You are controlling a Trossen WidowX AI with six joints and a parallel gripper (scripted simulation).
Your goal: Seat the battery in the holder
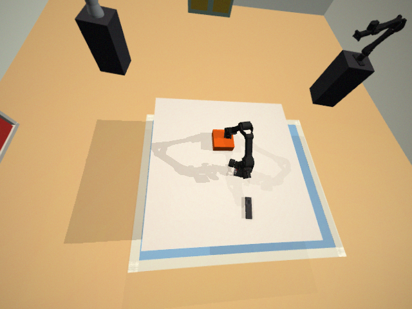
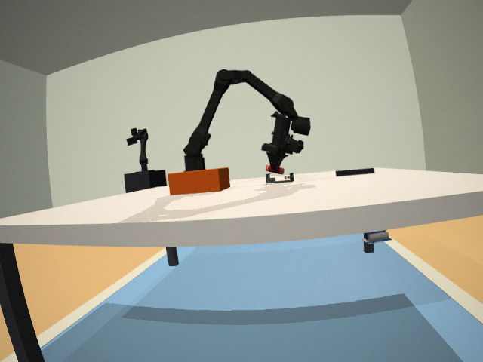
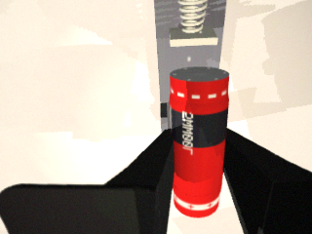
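We've got the tool (image 2: 275,168) clamped on the battery (image 3: 199,141), just above the holder (image 2: 279,178) mid-counter. Next: lower gently, flat end vs spring (image 3: 192,16).

The battery (image 3: 199,141) is red with a black band, white lettering and white dashed rings.

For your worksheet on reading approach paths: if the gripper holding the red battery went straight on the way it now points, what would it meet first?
Probably the holder just below: the gripper points down at it, battery lined up with the spring. How much gap remains is unclear.
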